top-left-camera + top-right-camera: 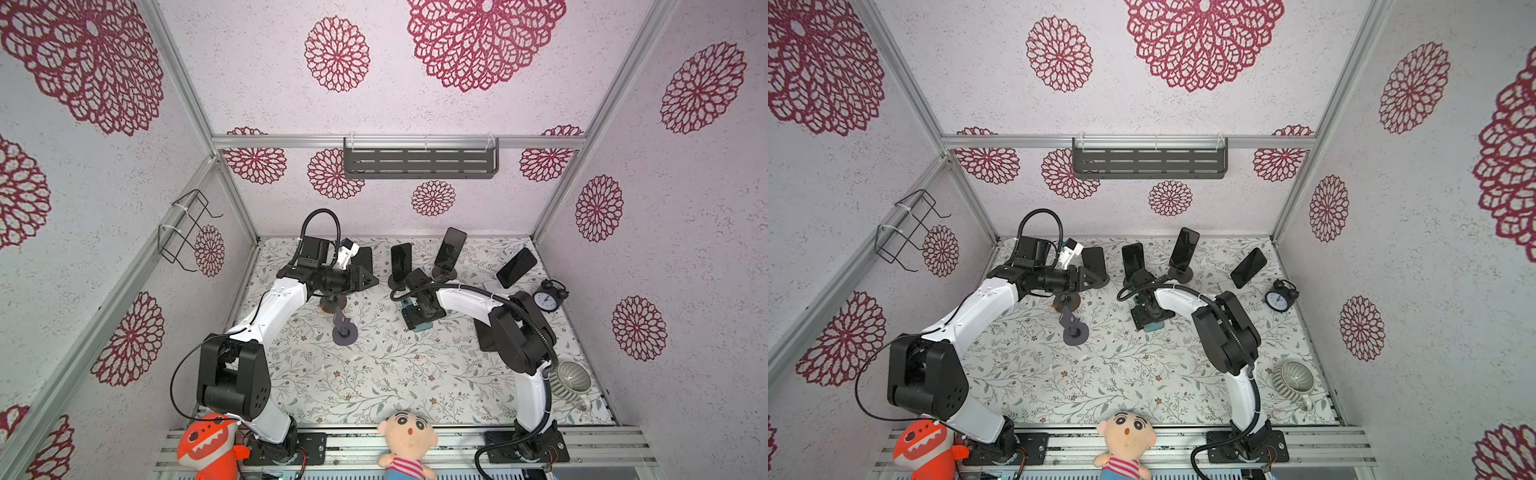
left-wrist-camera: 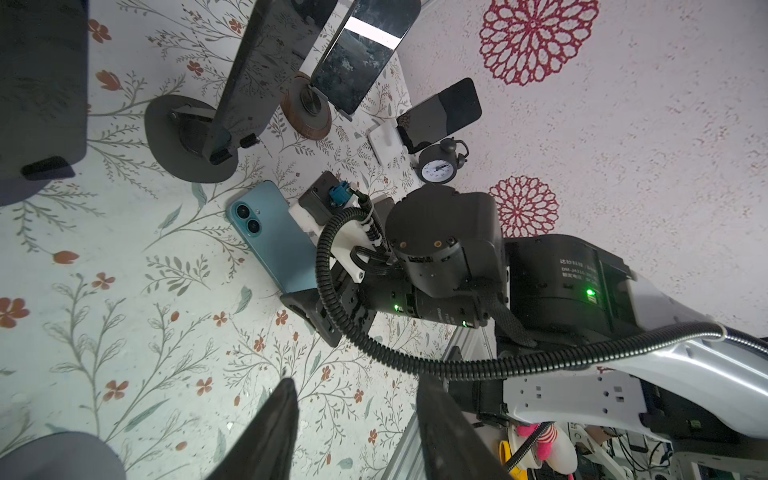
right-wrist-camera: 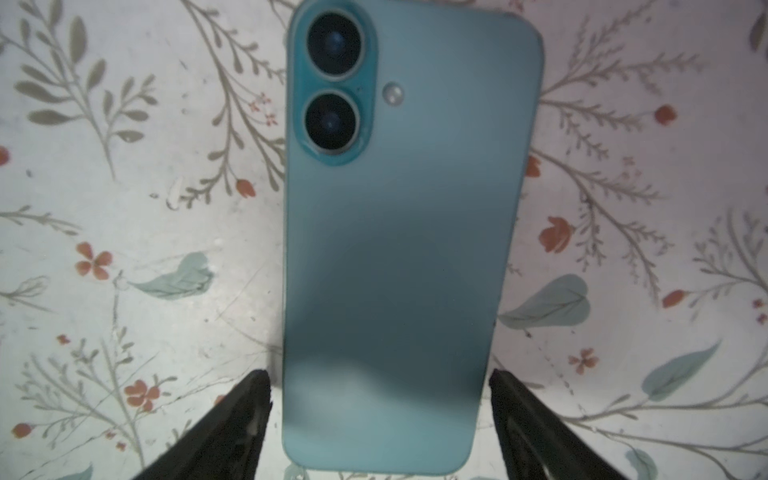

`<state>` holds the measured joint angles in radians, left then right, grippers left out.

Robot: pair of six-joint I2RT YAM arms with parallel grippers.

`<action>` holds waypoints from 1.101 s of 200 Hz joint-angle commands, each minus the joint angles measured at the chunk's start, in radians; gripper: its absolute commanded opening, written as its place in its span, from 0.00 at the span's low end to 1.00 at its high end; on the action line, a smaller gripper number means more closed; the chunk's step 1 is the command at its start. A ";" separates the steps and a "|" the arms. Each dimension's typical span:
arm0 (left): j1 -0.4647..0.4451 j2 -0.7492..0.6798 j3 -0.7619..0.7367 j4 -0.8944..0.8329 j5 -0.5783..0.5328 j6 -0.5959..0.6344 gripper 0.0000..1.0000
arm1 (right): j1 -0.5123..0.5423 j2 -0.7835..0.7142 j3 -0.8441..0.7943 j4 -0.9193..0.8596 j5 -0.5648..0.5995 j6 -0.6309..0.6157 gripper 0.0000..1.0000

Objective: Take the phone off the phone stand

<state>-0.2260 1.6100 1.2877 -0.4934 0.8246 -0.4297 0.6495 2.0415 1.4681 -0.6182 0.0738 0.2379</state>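
Right gripper [image 3: 378, 374] spread wide and pointing down at the table; I see its two black fingers [image 3: 245, 419] flanking the lower end of the teal phone [image 3: 399, 249], with a sliver of cloth showing on each side, so no contact that I can make out

Floral table [image 1: 374, 374] fills the booth floor

Left gripper [image 2: 355, 378] is out toward the back left, fingers parted, nothing between them

Teal phone lies flat on the cloth near the middle of the table, back up, twin lenses showing, off any stand; from above the right wrist hides most of it

Dark phones lean on stands along the back edge: centre phone [image 1: 401, 259], tall phone [image 1: 451, 249], slanted phone [image 1: 516, 268]

Grey phone stand [image 1: 344, 330] sits near the teal phone, on the left arm's side, not touching it

Ribbed mug [image 1: 572, 378] front right, by the right arm's base

Alarm clock [image 1: 547, 298] back right, just beside the slanted phone
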 commanded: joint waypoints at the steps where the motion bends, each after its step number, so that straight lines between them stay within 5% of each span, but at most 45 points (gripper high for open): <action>1: 0.008 -0.028 0.009 0.009 0.007 0.016 0.50 | -0.014 0.002 -0.007 0.020 -0.026 0.005 0.83; 93: 0.008 -0.038 0.008 0.015 0.011 0.014 0.50 | -0.024 0.013 -0.032 0.007 -0.027 -0.002 0.64; 220: 0.004 -0.030 0.007 0.015 0.008 0.013 0.51 | -0.027 -0.171 -0.080 -0.064 -0.011 0.004 0.61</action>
<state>-0.2260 1.6100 1.2877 -0.4923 0.8246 -0.4297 0.6296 1.9648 1.3975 -0.6613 0.0486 0.2379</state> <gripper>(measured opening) 0.507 0.725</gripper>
